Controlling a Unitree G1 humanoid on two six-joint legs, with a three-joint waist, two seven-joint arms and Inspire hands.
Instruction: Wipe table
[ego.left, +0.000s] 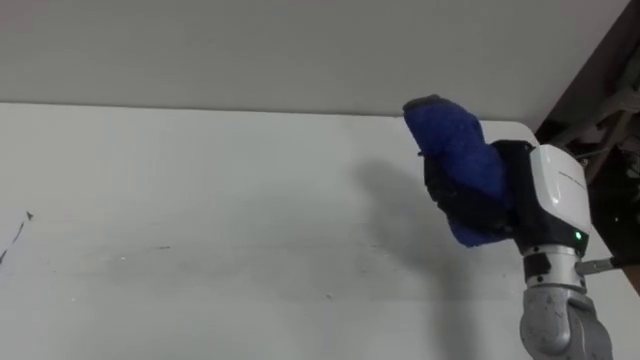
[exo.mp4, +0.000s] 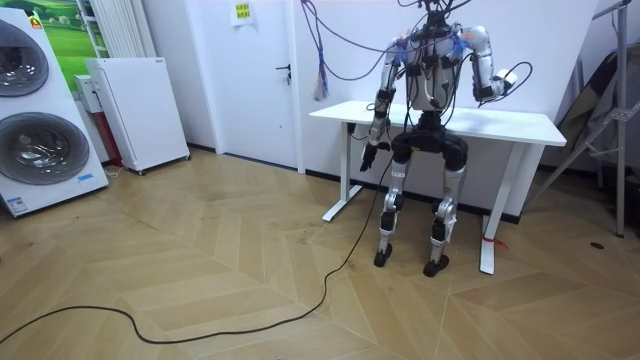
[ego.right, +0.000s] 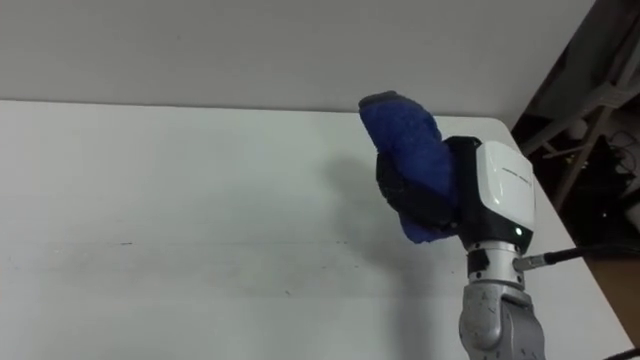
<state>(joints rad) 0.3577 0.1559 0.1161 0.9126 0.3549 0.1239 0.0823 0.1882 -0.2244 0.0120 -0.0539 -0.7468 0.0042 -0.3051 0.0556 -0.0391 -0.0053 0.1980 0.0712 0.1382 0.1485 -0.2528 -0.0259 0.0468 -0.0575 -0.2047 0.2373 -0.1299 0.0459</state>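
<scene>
Two hands: our right hand (ego.left: 550, 195) is hovering over one table (ego.left: 200, 220), clutching one cloth (ego.left: 455, 150); left hand (exo.mp4: 368, 158) is hanging, state unclear.

At about 3 o'clock the right robot hand (ego.right: 497, 195), its arm rising from 5 o'clock, curls dark fingers round a blue cloth (ego.right: 405, 145) over the white desk (ego.right: 180, 200).

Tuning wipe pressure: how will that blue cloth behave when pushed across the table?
Probably soft and floppy: the blue cloth sits bunched in the right hand, whose fingers curl round it. Likely light, since its top stands up unsupported. Its fuzzy pile may drag rather than slide on the white table. Left hand hangs idle.
</scene>
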